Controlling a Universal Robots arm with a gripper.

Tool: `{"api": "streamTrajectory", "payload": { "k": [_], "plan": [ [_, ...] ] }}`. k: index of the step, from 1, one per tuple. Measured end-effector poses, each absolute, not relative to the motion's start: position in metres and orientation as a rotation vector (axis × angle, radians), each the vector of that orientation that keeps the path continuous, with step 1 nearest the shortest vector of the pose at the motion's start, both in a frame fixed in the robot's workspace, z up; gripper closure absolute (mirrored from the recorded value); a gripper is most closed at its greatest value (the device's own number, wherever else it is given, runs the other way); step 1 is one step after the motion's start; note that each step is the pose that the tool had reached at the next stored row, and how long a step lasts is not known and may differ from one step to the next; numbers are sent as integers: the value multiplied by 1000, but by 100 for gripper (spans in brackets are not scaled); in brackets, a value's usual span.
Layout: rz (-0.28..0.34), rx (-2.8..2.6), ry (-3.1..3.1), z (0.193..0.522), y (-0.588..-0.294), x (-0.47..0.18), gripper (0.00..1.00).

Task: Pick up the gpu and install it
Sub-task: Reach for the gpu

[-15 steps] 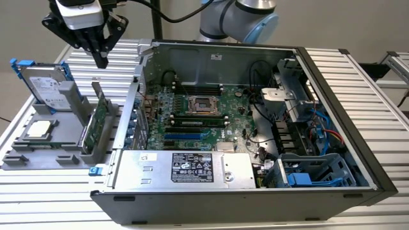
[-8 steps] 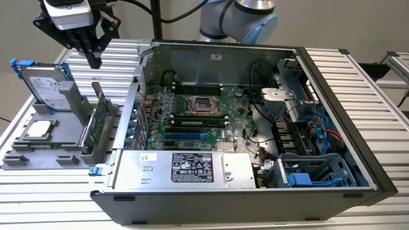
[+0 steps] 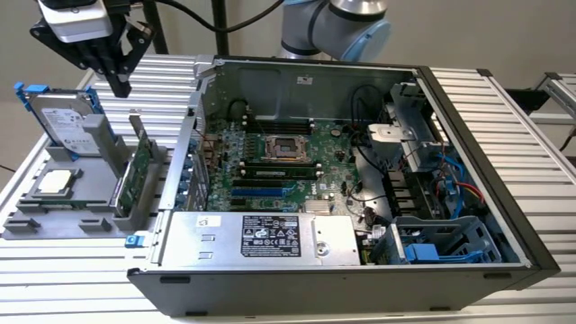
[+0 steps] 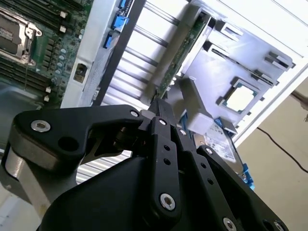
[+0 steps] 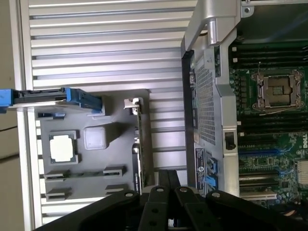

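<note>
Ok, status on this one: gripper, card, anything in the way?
Black gripper shut, empty, above the grey holder. Thin green-board gpu upright in its slot, untouched. Silver hard drive with blue rails stands alongside, apart.

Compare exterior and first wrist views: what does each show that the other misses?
Exterior view adds: the silver box-shaped power supply, the grey drive cage with blue clips, and the arm's light-blue joint. First wrist view adds: the perforated metal grille on the case's outer rear panel. Both share: the thin green-and-black gpu card standing on edge in the grey tray, the small square silver CPU chip, the silver hard drive with blue rails, and the black gripper, shut and empty.
</note>
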State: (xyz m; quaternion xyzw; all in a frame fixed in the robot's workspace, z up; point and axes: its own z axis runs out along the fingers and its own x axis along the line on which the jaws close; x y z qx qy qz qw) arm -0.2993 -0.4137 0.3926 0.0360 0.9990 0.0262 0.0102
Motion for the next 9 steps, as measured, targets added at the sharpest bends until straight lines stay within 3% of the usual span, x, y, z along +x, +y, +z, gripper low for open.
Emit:
{"api": "streamTrajectory", "payload": {
  "k": [9],
  "plan": [
    [82, 112, 3118, 393, -415, -315, 100]
  ]
}}
